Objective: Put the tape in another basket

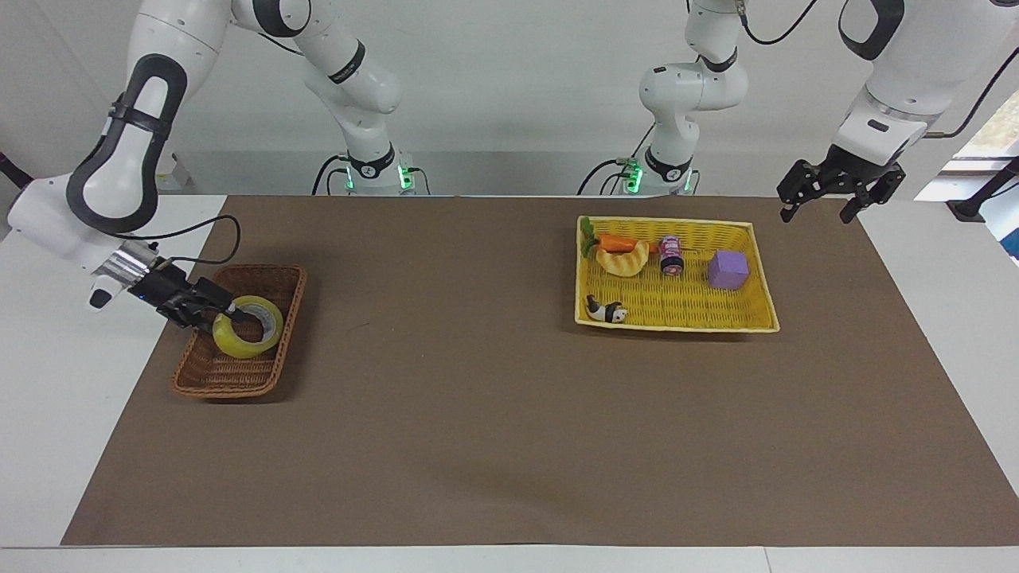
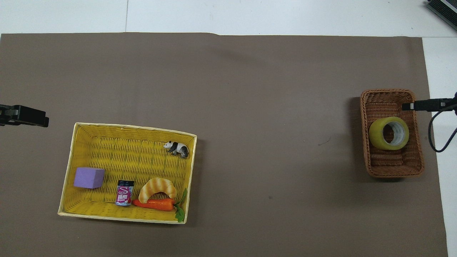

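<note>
Tape [image 1: 247, 337] sits in the brown basket [image 1: 275, 280]; right gripper [image 1: 208, 305] open and rising away from it. Left gripper [image 1: 839, 191] waits spread over the counter [image 1: 493, 430]. Looks placed; retreat is under way.

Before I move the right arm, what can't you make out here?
Right gripper: the overhead view's edge cuts off all but its tip.
Left gripper: likewise cut off, at that view's other edge.
Small can: its label is too small to read in either view.
Basket: the floor under the tape is hidden by the roll.
</note>
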